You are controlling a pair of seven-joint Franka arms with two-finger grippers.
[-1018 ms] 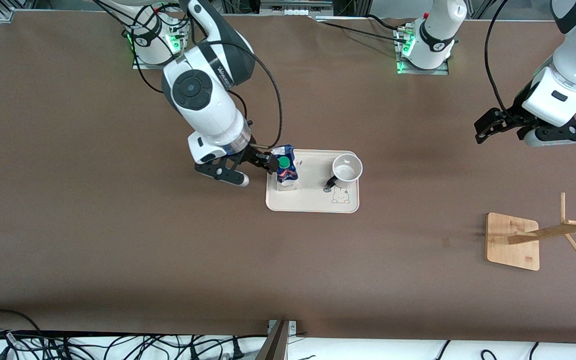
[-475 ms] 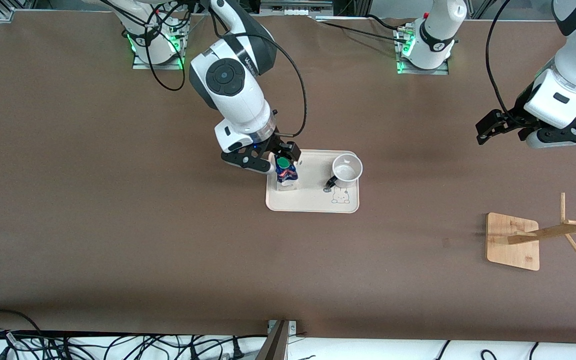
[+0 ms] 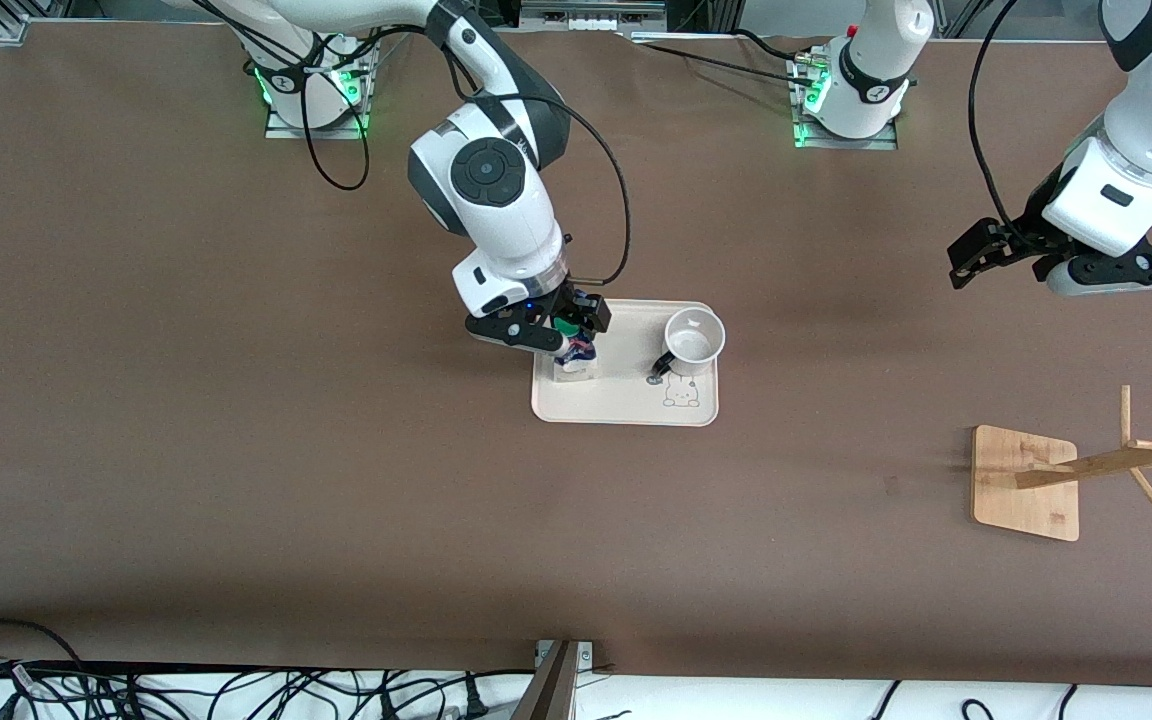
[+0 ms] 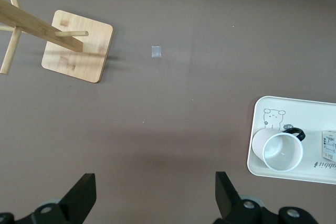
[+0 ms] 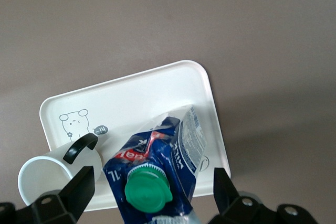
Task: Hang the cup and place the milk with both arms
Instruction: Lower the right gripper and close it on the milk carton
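The milk stands on the white tray, at the tray's end toward the right arm. My right gripper is open and low over it. In the right wrist view the right gripper straddles the carton, whose green cap lies between the fingers with a gap on each side. The cup stands upright on the same tray, its black handle toward the front camera. My left gripper is open and empty, high over the bare table near the left arm's end. It also shows in the left wrist view.
A wooden rack with pegs on a square base stands at the left arm's end, nearer the front camera than the tray. It also shows in the left wrist view. A small tape mark lies on the table. Cables hang at the front edge.
The right arm has swung toward the tray and brought its open gripper from beside the milk to over and around it. The left arm has barely moved.
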